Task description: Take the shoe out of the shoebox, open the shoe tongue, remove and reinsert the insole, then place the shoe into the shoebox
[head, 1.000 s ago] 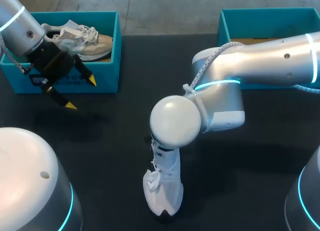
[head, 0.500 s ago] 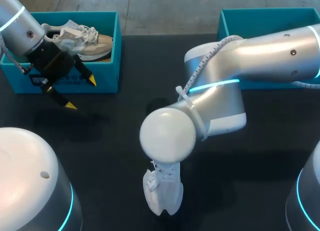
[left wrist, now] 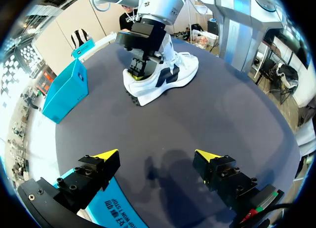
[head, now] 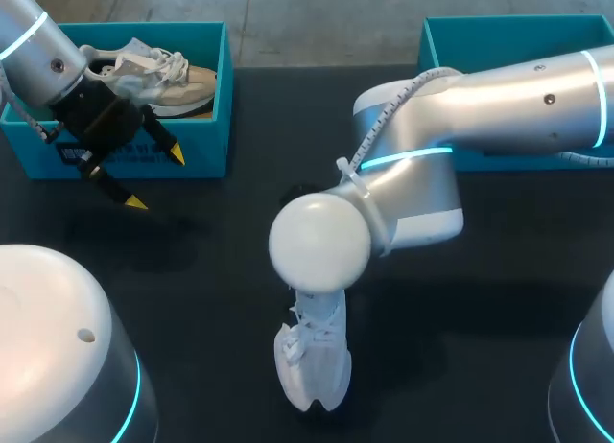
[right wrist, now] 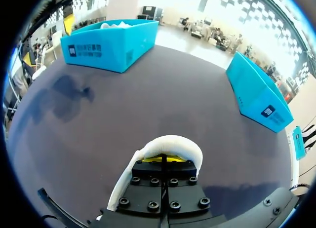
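2 grippers differed: the right gripper [right wrist: 165,160], closed inside the white shoe [head: 312,366], apparently sought its insole, the left gripper [left wrist: 157,155] idling far left, wide open, empty.

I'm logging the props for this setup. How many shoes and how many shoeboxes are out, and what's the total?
Shoes: 2 (white shoe on the table, beige shoe in the left shoebox)
Shoeboxes: 2 (left shoebox, right shoebox)
Total: 4
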Controlling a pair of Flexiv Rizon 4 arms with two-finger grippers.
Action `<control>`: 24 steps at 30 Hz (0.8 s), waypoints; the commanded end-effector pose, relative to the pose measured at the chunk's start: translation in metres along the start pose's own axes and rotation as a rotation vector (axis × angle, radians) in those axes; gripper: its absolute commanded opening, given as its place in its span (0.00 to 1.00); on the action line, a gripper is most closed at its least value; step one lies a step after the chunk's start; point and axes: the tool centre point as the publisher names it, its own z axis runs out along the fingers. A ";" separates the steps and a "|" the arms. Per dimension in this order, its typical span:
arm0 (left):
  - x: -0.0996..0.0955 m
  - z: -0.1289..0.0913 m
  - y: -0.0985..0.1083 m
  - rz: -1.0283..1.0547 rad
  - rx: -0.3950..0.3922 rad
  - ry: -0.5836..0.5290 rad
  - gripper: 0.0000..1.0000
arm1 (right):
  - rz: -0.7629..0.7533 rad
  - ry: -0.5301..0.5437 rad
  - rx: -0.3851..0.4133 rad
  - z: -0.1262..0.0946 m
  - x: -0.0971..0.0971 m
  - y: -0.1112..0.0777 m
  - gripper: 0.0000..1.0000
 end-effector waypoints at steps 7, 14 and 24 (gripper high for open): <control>0.001 0.000 0.000 0.000 -0.003 0.001 1.00 | 0.205 -0.046 0.053 0.018 0.009 -0.010 0.00; 0.001 0.000 0.000 0.000 -0.003 0.001 1.00 | 0.212 -0.048 0.080 0.024 0.006 -0.017 0.00; 0.001 0.000 0.000 0.000 -0.003 0.001 1.00 | 0.230 -0.056 0.072 0.012 0.001 -0.020 0.00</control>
